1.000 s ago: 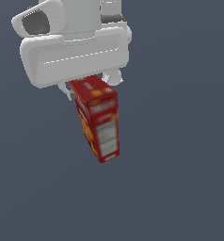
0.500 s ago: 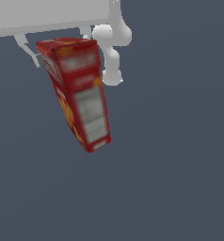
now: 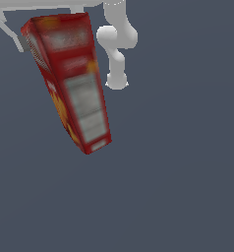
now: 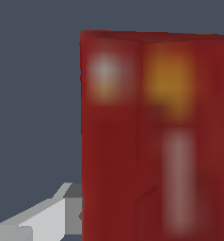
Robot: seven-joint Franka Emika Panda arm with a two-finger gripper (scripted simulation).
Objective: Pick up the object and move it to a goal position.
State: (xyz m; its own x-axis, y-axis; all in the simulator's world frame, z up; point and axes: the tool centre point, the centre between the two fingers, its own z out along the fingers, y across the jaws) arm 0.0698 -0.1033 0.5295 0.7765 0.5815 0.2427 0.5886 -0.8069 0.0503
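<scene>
Up against the top edge of the exterior view, the red box (image 3: 72, 81) hangs tilted beneath the arm.

From the exterior view, the box's upper end sits right under the pale robot body that runs off the top of the picture, and its lower end slants down toward the exterior view's right, over plain dark grey ground (image 3: 178, 187). White label panels show on its front face and orange-yellow print on its side. A white arm link (image 3: 118, 49) stands just beside the box, on the exterior view's right. The gripper itself is cut off there. From the wrist view, the box (image 4: 156, 141) fills most of the frame, blurred, with one grey finger (image 4: 52, 216) touching its edge. The other finger is hidden, so I cannot tell how wide the gripper stands.
</scene>
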